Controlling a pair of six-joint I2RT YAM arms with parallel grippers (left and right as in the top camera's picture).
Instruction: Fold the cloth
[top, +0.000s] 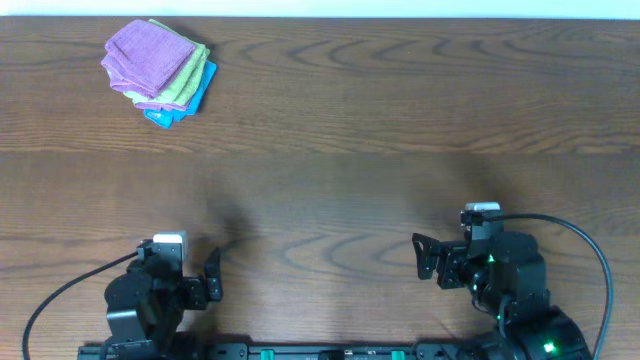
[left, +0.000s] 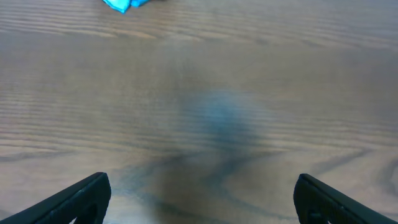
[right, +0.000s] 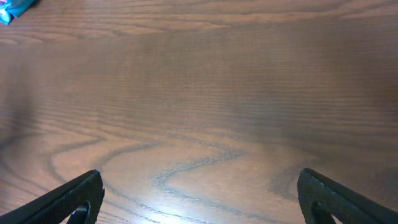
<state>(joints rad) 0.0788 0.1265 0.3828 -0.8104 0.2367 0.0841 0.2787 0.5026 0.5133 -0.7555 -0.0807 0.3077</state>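
Overhead view: A dark brown wood-grain table fills the frame. Near its far left corner lies a cloth pile of small, soft, nubbly cloths, each folded into a rough square and stacked slightly askew. A purple cloth sits on top with rumpled edges. A yellow-green cloth peeks out along its right side. A bright blue cloth lies at the bottom, showing along the lower right edge. The pile is well apart from both arms. At the near edge, the left pincer and the right pincer each have their black fingers spread and hold nothing.

Left wrist view: Two black fingers sit in the bottom corners of the frame, far apart, with only bare table between them. The left pincer is wide open and has hold of nothing. At the top edge, left of centre, a blurred corner of the blue cloth shows.

Right wrist view: Two black fingers again sit in the bottom corners, spread wide over bare wood grain, gripping nothing. A sliver of the blue cloth shows in the top left corner, far from the fingers.
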